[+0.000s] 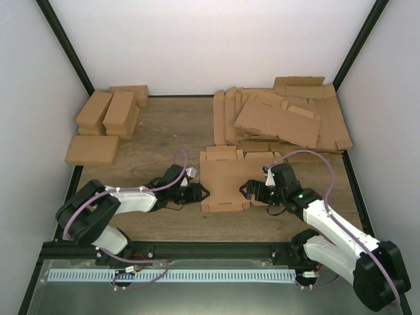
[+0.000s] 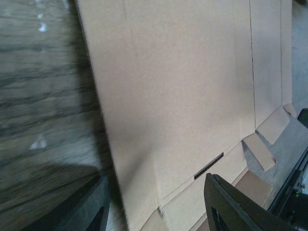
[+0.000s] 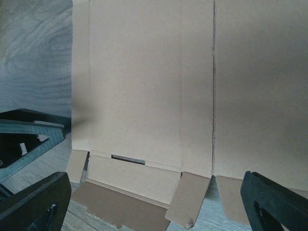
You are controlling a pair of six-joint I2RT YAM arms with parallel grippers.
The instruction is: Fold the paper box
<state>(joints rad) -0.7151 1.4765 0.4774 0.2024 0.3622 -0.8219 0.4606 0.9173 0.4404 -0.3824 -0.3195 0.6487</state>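
Approach stage: bracketing flat paper box, left hand parted astride its edge, right hand released, next likely requiring edge pinch.

I record the paper box as matt brown cardboard, smooth and creased. Table: wood grain, low sheen. My left gripper and right gripper: matt black plastic. My 2 arm shells: glossy white plastic.
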